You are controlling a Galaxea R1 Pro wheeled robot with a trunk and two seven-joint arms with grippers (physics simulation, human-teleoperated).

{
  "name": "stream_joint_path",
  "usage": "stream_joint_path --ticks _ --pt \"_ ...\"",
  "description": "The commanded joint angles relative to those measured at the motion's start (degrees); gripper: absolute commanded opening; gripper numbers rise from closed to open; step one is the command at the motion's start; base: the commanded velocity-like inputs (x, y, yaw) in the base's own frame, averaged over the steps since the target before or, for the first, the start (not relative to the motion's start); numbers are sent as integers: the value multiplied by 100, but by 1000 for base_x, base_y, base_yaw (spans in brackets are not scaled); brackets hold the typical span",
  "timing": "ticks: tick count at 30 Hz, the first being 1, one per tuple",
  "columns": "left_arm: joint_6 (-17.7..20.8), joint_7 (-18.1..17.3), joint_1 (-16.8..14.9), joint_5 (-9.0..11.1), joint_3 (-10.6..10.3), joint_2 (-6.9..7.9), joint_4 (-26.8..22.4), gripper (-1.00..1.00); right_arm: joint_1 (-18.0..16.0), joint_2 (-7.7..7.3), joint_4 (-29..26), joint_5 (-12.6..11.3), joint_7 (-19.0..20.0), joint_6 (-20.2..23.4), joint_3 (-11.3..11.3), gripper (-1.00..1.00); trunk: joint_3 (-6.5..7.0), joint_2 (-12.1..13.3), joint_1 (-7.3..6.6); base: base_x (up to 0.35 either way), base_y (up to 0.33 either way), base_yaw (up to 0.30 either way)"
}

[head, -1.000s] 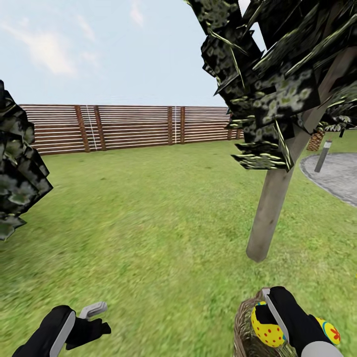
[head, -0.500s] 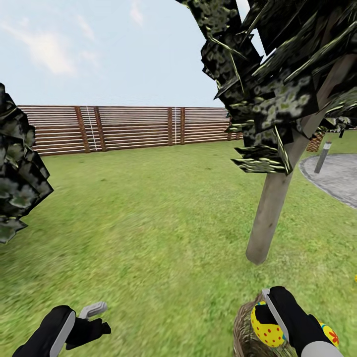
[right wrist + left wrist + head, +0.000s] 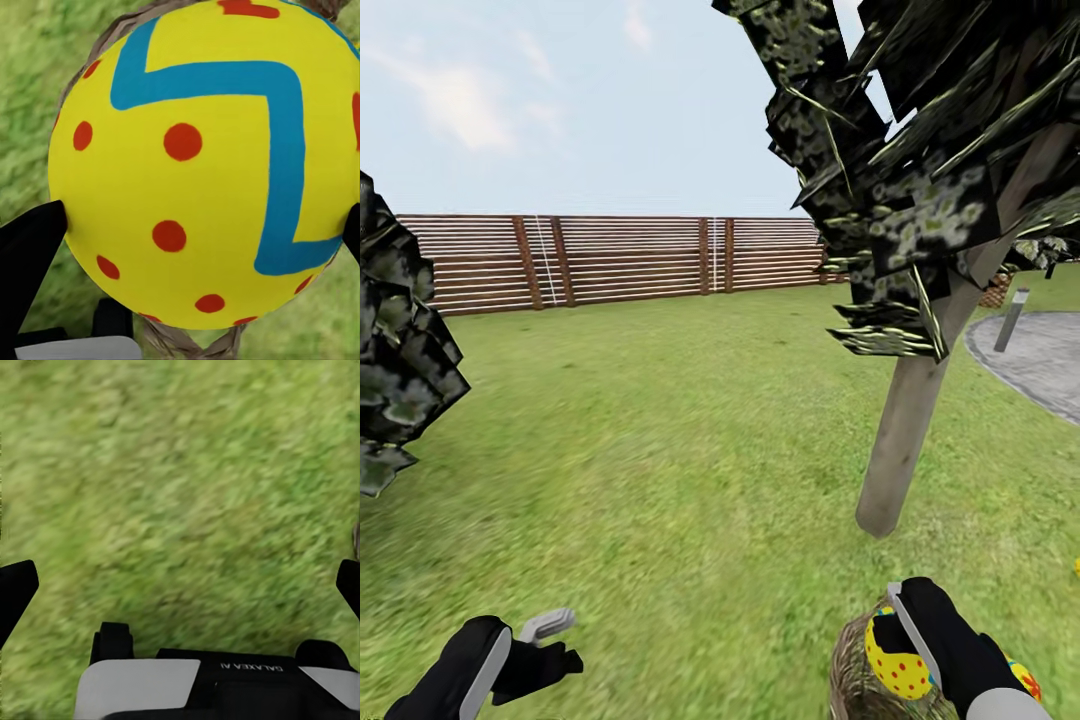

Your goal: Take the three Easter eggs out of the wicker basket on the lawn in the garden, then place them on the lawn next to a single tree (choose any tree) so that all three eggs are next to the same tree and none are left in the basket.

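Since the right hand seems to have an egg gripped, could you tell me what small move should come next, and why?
Probably lift the right hand straight up: it is shut on an Easter egg directly over the wicker basket, and the tree stands close ahead on the lawn.

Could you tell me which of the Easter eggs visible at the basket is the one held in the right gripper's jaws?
The red-dotted egg, left of the right gripper; the other egg lies behind the arm.
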Motion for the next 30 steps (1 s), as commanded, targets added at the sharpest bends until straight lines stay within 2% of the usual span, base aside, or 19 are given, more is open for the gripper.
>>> stream_joint_path --ticks 1,8,20,30 --pt "26 -26 -4 -14 9 -2 0 100 -2 2 -9 16 -7 24 9 -100 12 38 -23 0 0 185" --pt "26 -24 -4 -14 6 -2 3 100 -2 -7 -10 19 -16 22 4 -100 138 319 -177 0 0 261" --pt "26 -24 -4 -14 8 -2 3 100 -3 -11 -10 16 -15 31 -3 -100 353 800 -440 0 0 21" --pt "26 -24 -4 -14 15 3 2 100 -2 -5 -10 21 -27 40 -2 -100 533 1201 -660 0 0 272"
